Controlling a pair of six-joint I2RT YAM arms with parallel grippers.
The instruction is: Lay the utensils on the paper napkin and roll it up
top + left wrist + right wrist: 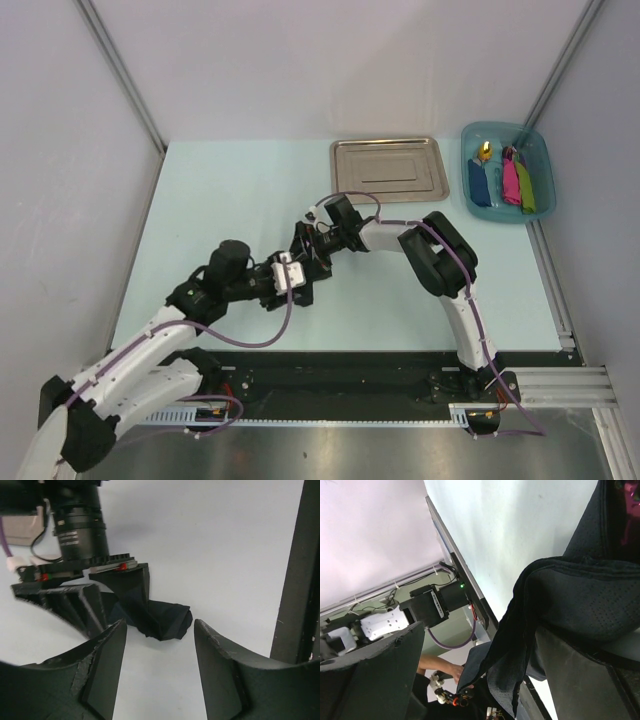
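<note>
**Left gripper** [159, 647]: nearest item. The fingers are partly spread with nothing between them, and the tips sit just short of the napkin.

**Napkin** [162, 620]: mid-table, bunched into a loose crumpled wad rather than a tidy roll. One end lies on the table [230, 190] and the other is caught up at the right gripper.

**Utensils**: you cannot make them out. Whether they sit inside the wad cannot be told.

**Right gripper** [308, 243]: just beyond the wad, jaws spread wide. The napkin is draped over one finger, not pinched.

**Tray** [390, 163]: far, right of centre, well apart.

**Bin** [500, 126]: far right, with blue, pink and green items.

**Hazards**
- If you pull the right gripper away, the draped paper would likely snag and drag the wad open.
- If you close the left fingers on loose folds, they may crush the wad rather than tighten it.
- The two grippers stand very close, so a small sideways move risks contact.

**Room**
- The wad is well clear of every table edge.
- Bare table lies to the left and far left.
- The right arm's elbow fills the right side.
</note>
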